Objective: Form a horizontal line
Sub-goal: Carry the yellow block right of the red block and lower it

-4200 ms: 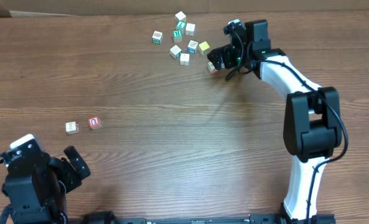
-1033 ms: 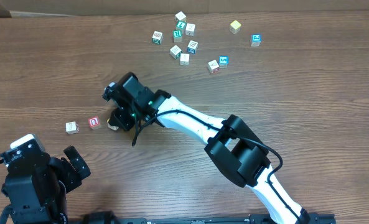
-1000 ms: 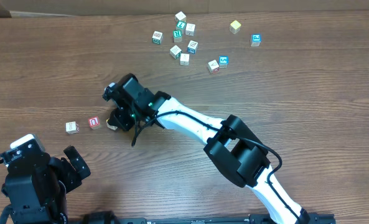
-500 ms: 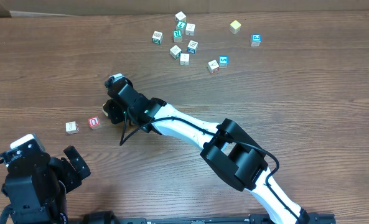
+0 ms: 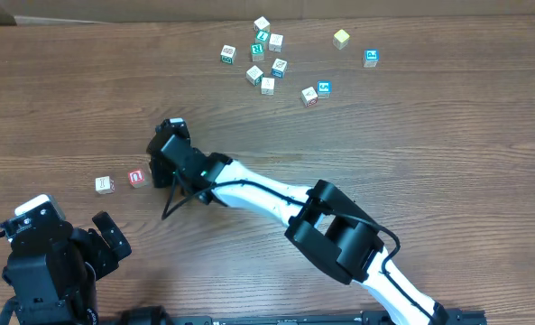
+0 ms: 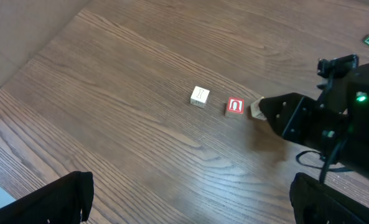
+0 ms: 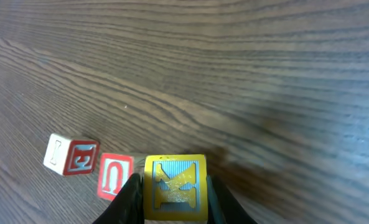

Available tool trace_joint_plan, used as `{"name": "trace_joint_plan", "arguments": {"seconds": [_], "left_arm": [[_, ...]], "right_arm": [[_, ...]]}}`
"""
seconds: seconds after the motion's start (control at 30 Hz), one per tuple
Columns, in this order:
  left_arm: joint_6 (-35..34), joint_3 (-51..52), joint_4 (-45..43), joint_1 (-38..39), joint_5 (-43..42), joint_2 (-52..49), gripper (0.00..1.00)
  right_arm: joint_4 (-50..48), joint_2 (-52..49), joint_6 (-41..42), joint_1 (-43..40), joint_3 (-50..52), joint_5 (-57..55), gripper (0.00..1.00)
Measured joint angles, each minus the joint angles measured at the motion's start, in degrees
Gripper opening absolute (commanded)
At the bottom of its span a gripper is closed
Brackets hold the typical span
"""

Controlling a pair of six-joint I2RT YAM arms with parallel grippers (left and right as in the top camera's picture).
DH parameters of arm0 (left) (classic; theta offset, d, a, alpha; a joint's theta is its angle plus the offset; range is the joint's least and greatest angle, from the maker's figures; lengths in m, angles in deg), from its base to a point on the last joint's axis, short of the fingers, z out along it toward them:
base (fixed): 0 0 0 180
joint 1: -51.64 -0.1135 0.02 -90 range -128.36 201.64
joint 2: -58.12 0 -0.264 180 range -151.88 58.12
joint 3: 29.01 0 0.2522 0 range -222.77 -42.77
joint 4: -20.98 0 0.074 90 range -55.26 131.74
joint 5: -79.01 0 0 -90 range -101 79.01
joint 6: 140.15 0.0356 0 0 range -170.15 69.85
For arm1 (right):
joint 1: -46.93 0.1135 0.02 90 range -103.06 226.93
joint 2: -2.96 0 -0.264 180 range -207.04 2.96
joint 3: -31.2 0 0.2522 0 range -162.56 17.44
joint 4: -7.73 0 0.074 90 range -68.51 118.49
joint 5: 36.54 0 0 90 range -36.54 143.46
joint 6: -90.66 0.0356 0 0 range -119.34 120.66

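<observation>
- Overhead: the right tool point(image 5: 165, 168) has come across the counter point(image 5: 357, 153) from the far scattered cubes point(image 5: 263, 52), where it was working some seconds ago. It now stands just right of the red-marked cube point(image 5: 136, 177). Over the last second it has moved a little more to the left, toward this cube. The cream-white cube point(image 5: 104, 185) and the red-marked one have not moved. The tool covers its load here, so we cannot see it in this view. The left tool point(image 5: 111, 240) rests at the near-left corner, jaws wide apart and empty.
- Left wrist: between the spread fingers of the left tool point(image 6: 191, 186) we see the cream-white cube point(image 6: 199, 96), then the red-marked cube point(image 6: 235, 106). Close beside that cube is a pale cube face at the tip of the right tool point(image 6: 264, 110).
- Right wrist: the right tool point(image 7: 175, 202) is closed on the yellow cube point(image 7: 175, 183), one finger on each side. The cube sits just beside the red-marked cube point(image 7: 114, 175), with the cream-white cube point(image 7: 69, 155) further left. We cannot tell if the yellow cube already touches the counter.
- We judge that the third cube is almost in its place in the row. What remains is to release it, and a fourth cube must still come from the scattered ones.
</observation>
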Motion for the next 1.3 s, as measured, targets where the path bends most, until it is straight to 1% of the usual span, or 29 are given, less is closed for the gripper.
{"name": "trace_joint_plan", "arguments": {"seconds": [0.27,0.5,0.83,1.03,1.13,1.3], "left_arm": [[0.0,0.0,0.0,0.0,0.0,0.0,0.99],[0.0,0.0,0.0,0.0,0.0,0.0,1.00],[0.0,0.0,0.0,0.0,0.0,0.0,1.00],[0.0,0.0,0.0,0.0,0.0,0.0,1.00],[0.0,0.0,0.0,0.0,0.0,0.0,1.00],[0.0,0.0,0.0,0.0,0.0,0.0,1.00]], "right_arm": [[-0.6,-0.1,0.7,2.3,0.0,-3.3,0.23],[-1.2,-0.2,6.2,2.1,0.0,-4.1,0.23],[-2.1,-0.3,8.9,2.1,0.0,-2.7,0.23],[-3.3,-0.3,9.2,2.3,0.0,-0.8,0.23],[-3.3,-0.3,9.2,2.4,0.0,-0.7,0.21],[-1.7,-0.3,9.2,2.4,0.0,-4.8,0.19]]}}
